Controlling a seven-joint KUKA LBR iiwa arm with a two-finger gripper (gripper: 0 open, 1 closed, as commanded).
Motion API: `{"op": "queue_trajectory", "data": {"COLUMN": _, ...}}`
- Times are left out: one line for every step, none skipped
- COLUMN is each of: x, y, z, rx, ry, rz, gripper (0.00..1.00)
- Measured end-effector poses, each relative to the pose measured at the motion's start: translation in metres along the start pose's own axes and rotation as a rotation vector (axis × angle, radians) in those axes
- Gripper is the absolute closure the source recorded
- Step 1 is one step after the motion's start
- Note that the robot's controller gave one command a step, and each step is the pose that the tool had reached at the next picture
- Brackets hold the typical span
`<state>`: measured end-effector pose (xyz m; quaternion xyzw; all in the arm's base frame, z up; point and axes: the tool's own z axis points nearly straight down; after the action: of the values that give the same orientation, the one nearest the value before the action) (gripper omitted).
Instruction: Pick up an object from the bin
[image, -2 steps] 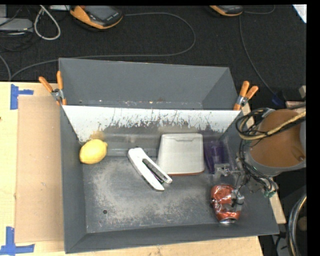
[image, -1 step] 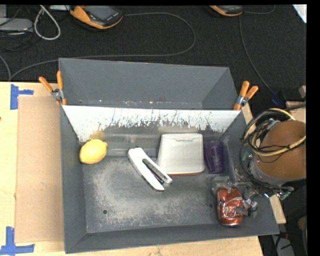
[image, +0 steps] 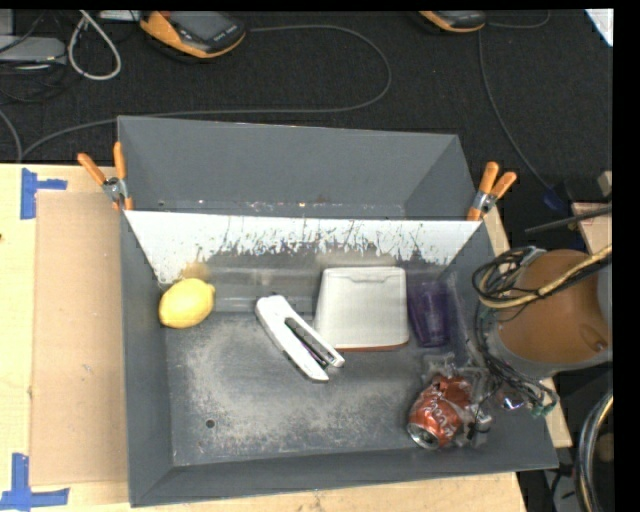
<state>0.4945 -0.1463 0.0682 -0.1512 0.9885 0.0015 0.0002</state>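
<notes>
A crushed red and silver can (image: 438, 412) lies in the bin's front right corner. My gripper (image: 481, 403) is low in that same corner, right against the can's right side, with its dark body partly hidden under the arm's cover and cables. A purple see-through cup (image: 431, 311) lies just behind them, along the right wall.
A white square tub with a red base (image: 362, 308) sits at the back middle. A white flat tool with a dark slot (image: 298, 337) lies slantwise in the centre. A yellow lemon (image: 187, 303) rests at the back left. The front left floor is bare.
</notes>
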Motion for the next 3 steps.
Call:
{"op": "queue_trajectory", "data": {"x": 0.002, "y": 0.012, "z": -0.01, "rx": 0.03, "ry": -0.05, "rz": -0.775, "gripper": 1.0}}
{"op": "queue_trajectory", "data": {"x": 0.002, "y": 0.012, "z": -0.01, "rx": 0.03, "ry": -0.05, "rz": -0.777, "gripper": 1.0}}
{"op": "queue_trajectory", "data": {"x": 0.006, "y": 0.013, "z": -0.026, "rx": 0.019, "ry": -0.036, "rz": -0.781, "gripper": 1.0}}
